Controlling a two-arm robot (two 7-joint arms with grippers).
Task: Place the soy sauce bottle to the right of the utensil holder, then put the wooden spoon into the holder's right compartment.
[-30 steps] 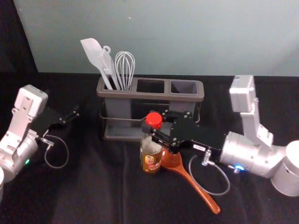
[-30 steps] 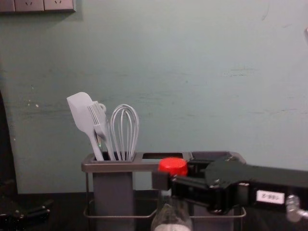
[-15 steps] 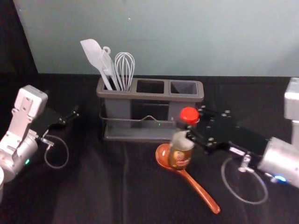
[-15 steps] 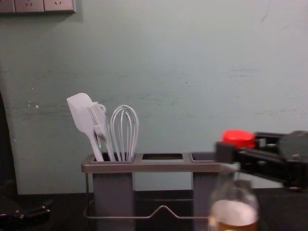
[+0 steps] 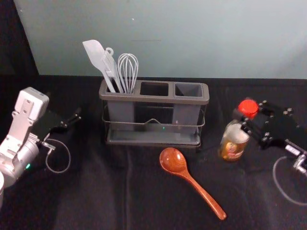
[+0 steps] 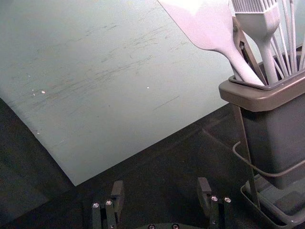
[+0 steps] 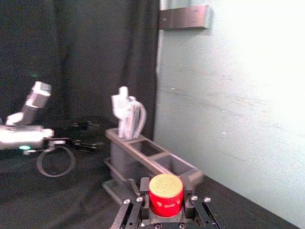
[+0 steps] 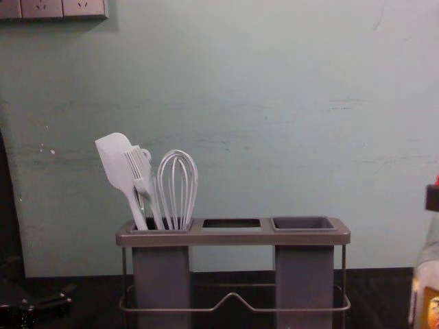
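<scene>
Clasping the clear, red-capped bottle, the right hand is right of the holder, the left hand opposite, unclenched.

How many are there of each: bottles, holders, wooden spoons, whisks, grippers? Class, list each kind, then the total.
Bottle: 1
Utensil holder: 1
Wooden spoon: 1
Whisk: 1
Grippers: 2, right gripper on the bottle, left gripper left of the holder
Total: 6
</scene>
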